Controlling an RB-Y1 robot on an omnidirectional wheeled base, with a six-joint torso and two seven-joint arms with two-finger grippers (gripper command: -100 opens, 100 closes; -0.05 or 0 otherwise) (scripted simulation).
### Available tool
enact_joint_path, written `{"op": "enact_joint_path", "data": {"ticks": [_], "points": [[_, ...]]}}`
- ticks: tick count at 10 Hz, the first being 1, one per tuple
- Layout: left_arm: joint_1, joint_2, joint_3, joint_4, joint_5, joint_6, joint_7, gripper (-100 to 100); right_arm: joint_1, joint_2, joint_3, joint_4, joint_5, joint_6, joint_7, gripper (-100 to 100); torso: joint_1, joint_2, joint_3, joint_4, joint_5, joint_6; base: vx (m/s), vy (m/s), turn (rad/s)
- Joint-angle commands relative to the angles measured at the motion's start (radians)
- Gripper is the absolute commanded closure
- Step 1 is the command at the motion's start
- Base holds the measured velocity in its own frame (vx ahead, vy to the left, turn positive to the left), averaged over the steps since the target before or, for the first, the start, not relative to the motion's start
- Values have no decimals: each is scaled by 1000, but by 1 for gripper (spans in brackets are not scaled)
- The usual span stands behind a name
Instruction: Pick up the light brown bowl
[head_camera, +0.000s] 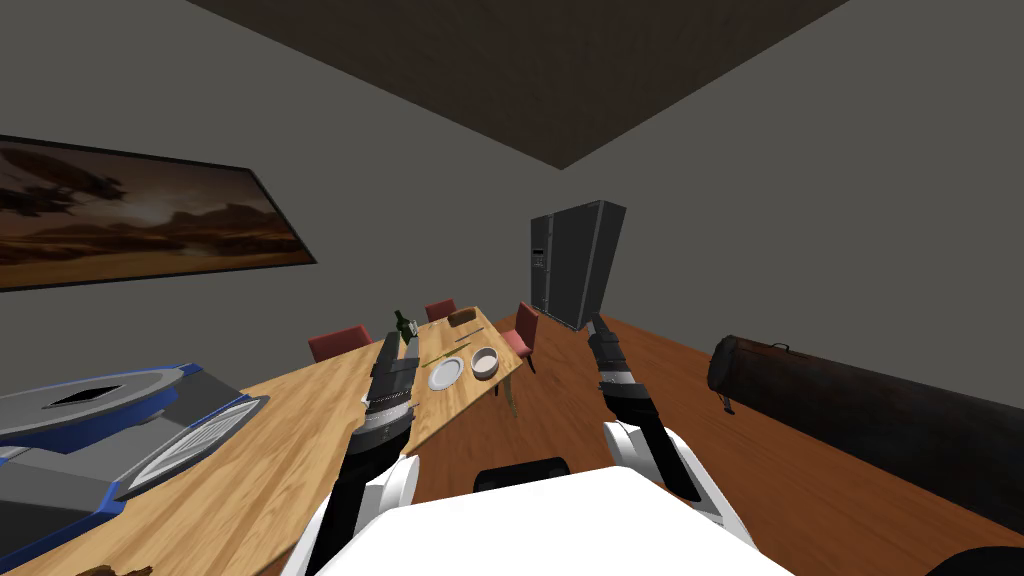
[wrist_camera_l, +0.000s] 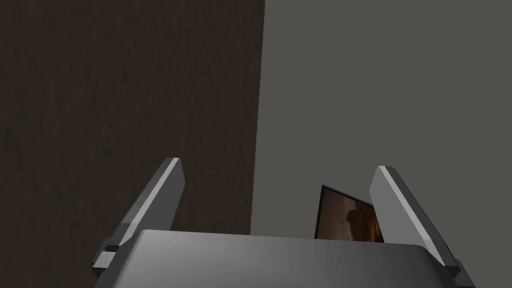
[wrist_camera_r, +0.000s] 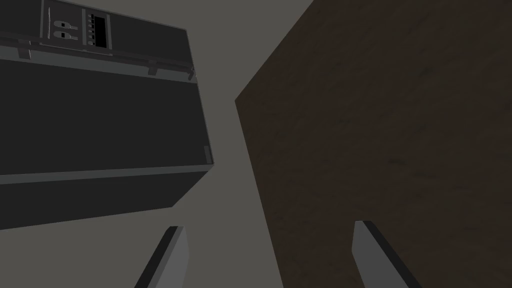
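Note:
A pale bowl (head_camera: 485, 362) with a brownish inside stands near the far right edge of the long wooden table (head_camera: 300, 430), beside a grey plate (head_camera: 445, 372). My left gripper (head_camera: 410, 322) is raised over the table, short of the bowl and to its left; its fingers (wrist_camera_l: 155, 200) stand open with nothing between them. To the right of the table my right gripper (head_camera: 595, 322) is held up over the floor. Its fingers (wrist_camera_r: 167, 255) are open and empty too.
A dark green bottle (head_camera: 402, 324), a brown loaf-like thing (head_camera: 462, 316) and thin sticks lie further along the table. Red chairs (head_camera: 522, 336) stand around it. A blue and grey appliance (head_camera: 110, 430) sits at the near left. A dark fridge (head_camera: 575, 262) stands behind, a dark long cylinder with a handle (head_camera: 880, 420) at right.

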Motion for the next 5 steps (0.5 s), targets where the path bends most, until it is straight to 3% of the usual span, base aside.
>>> {"op": "enact_joint_path", "data": {"ticks": [1,5], "points": [[-9,33,2,3,-3,17,-7,-100,0,0,0,0,0,0,0,0,0,0,0,0,0,0,3,-11,16],[-66,107,14,22,-18,118,-46,-100,0,0,0,0,0,0,0,0,-2,-1,-1,0,0,0,15,-31,31]]}}
